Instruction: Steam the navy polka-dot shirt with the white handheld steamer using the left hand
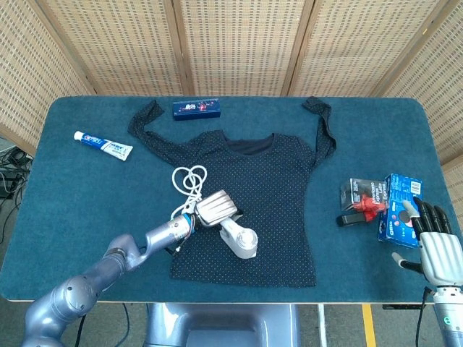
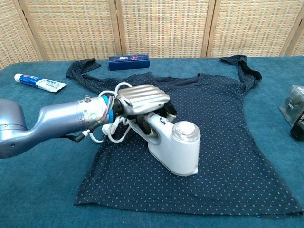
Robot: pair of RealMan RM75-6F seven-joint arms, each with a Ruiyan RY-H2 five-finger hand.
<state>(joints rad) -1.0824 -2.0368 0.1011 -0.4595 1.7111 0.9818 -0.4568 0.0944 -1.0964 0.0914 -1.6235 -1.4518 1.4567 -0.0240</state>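
Shirt [image 1: 257,195], navy with pale polka dots, is lying flat across the middle of the teal table [image 1: 72,210], sleeves reaching toward the far edge. The white handheld steamer [image 2: 173,147] is resting head-down on the shirt's lower left part, and the left hand [image 2: 140,102] is wrapping its fingers around the steamer's handle. Its white cord [image 1: 187,184] is lying in loose loops partly on the shirt and partly off its left edge, just beside the wrist.

Risks, as I judge them: the cord could be snagging on the wrist or dragging across the cloth, bunching the shirt as the steamer travels; a head lingering in one spot might be scorching or soaking the fabric.

The right hand [image 1: 434,246] is hanging at the table's near right corner, fingers apart, holding nothing, close to a blue box [image 1: 401,210].

Hard to make out: the steamer's underside and whether steam is coming out; the fingertips beneath the handle; where the cord ends. A toothpaste tube [image 1: 103,144] is lying far left.
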